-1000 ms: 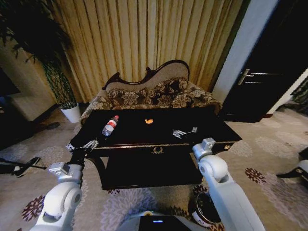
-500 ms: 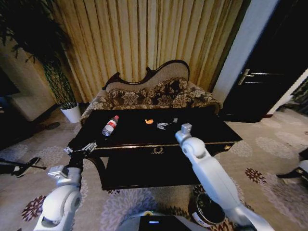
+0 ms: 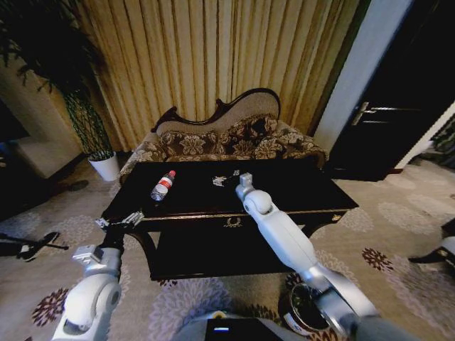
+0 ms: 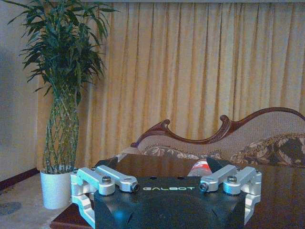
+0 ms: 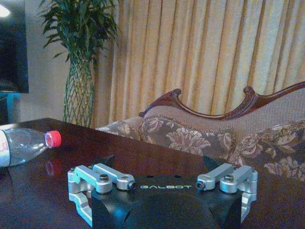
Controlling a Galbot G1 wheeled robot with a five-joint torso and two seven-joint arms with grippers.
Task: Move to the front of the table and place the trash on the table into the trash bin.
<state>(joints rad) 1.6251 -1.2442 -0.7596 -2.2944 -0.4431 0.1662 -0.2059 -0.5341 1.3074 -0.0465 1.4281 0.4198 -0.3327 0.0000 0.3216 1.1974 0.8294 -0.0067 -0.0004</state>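
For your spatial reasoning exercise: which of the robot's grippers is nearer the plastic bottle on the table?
Right. The right gripper is over the tabletop beside the bottle; the left gripper hangs at the table's front-left corner, nearly as close.

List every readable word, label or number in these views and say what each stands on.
"GALBOT": on the left pincer body.
"GALBOT": on the right pincer body.
Bottle label: red, its print too small to read.
Gold emblem on the table front: an ornament, no letters legible.
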